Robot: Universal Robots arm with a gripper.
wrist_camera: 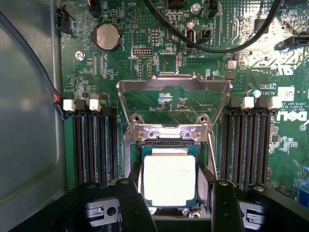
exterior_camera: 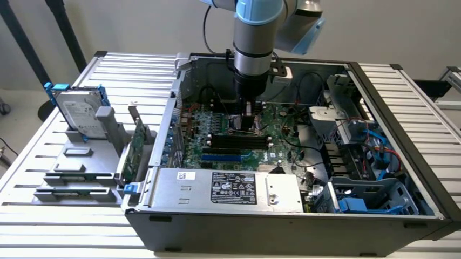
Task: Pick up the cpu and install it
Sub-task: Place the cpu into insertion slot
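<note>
The cpu (wrist_camera: 169, 180), a small square chip with a dull silver top, lies flat in the socket on the green motherboard (wrist_camera: 120, 63). The socket's metal load frame (wrist_camera: 171, 84) is swung up and back, so the chip is uncovered. My gripper (wrist_camera: 174, 193) hangs over the socket, and its black fingers (wrist_camera: 131, 203) stand on either side of the chip. The gripper is open, with a gap showing between the chip and the finger on one side. In the exterior view the gripper (exterior_camera: 249, 116) points straight down into the open computer case (exterior_camera: 288, 221), over the middle of the board.
Black memory slots (wrist_camera: 94, 145) flank the socket on both sides, and black cables (wrist_camera: 217, 46) loop over the board. Outside the case, at the exterior view's left, a hard drive in blue brackets (exterior_camera: 78, 113) and a green card (exterior_camera: 131, 154) stand in a grey holder.
</note>
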